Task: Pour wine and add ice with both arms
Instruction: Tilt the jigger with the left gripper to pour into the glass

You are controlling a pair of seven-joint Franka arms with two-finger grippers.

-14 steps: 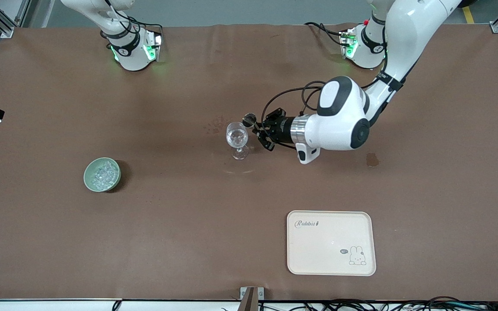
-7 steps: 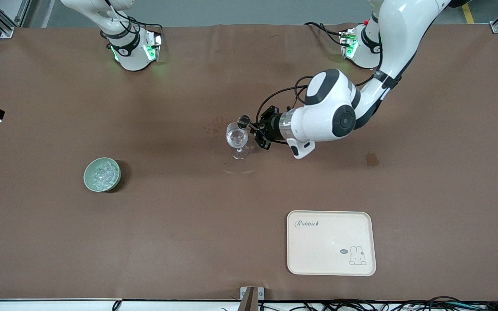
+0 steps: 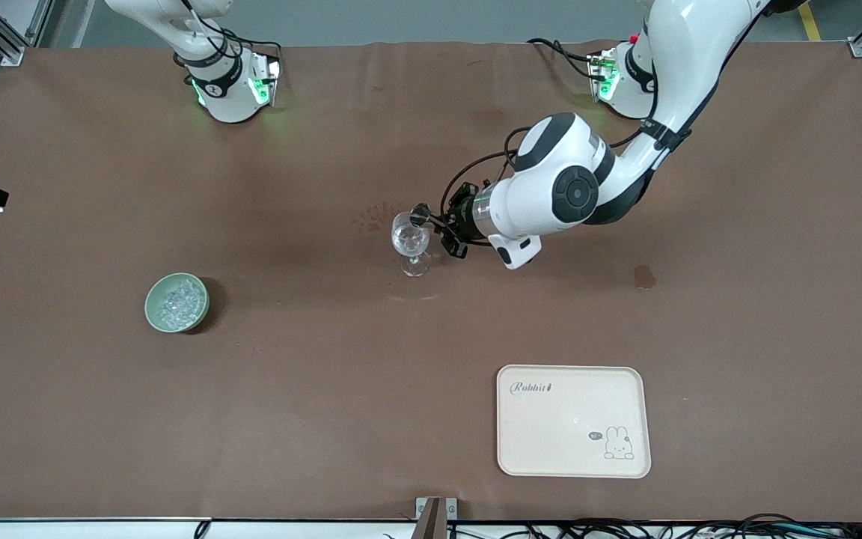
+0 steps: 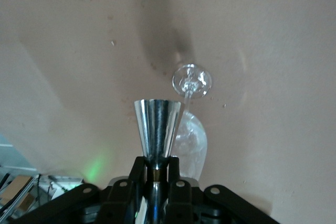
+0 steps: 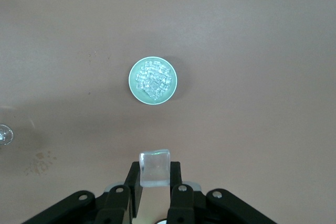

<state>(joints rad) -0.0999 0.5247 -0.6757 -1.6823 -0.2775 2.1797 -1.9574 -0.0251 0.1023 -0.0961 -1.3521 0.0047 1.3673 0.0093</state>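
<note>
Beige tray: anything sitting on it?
No. In the front view the beige tray shows only its printed rabbit and lettering, with nothing on it.

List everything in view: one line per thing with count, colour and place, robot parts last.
Clear stemmed wine glass: one, transparent, standing mid-table.
Metal cone-shaped measuring cup: one, silver, tipped at the glass rim, held in the left hand.
Pale green round bowl: one, toward the right arm's end, nearer the front camera than the glass.
Clear ice chunks: a heap, whitish, in the bowl.
Clear ice cube: one, in the right hand.
Cream rectangular tray with rabbit print: one, nearest the front camera.
Left hand: shut on the cup, beside the glass.
Right hand: shut on the cube, high over the bowl.
</note>
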